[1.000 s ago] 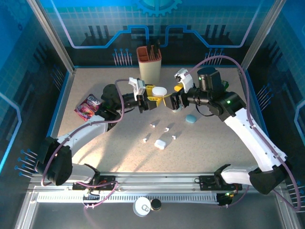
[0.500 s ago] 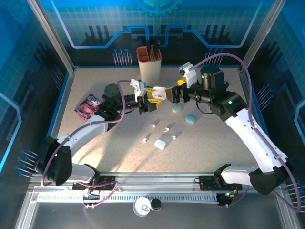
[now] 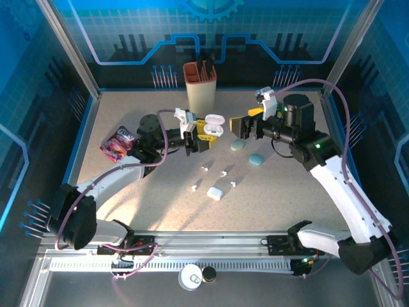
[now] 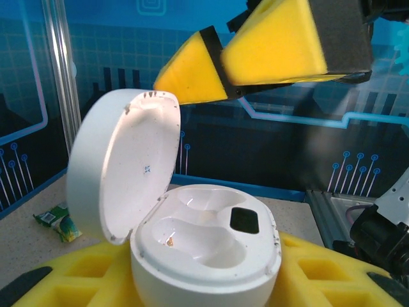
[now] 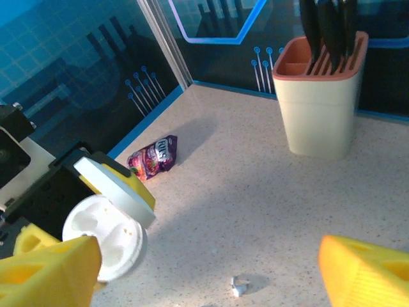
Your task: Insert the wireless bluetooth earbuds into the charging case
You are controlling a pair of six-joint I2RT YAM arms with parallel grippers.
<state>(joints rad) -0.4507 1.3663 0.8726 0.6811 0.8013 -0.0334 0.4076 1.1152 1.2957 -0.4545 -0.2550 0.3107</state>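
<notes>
Snack packet (image 3: pixel 116 142): flat on the table (image 3: pixel 128 185), far left.
Left tool (image 3: pixel 203 132): clamped on the base of the charging case (image 3: pixel 213 124).
Charging case: lid swung open, both wells facing up.
Knife block (image 3: pixel 199 83): upright at the far edge, behind the case.
Wireless bluetooth earbuds (image 3: pixel 204 168): four loose on the table, nearer than the held case and apart from it.
Closed white case (image 3: pixel 215 192): among the earbuds, nearest.
Right tool (image 3: pixel 241 128): spread wide, gripping nothing, just right of the open case.
Pale blue rounded pieces (image 3: pixel 237 146): two, lying near the right tool.
</notes>
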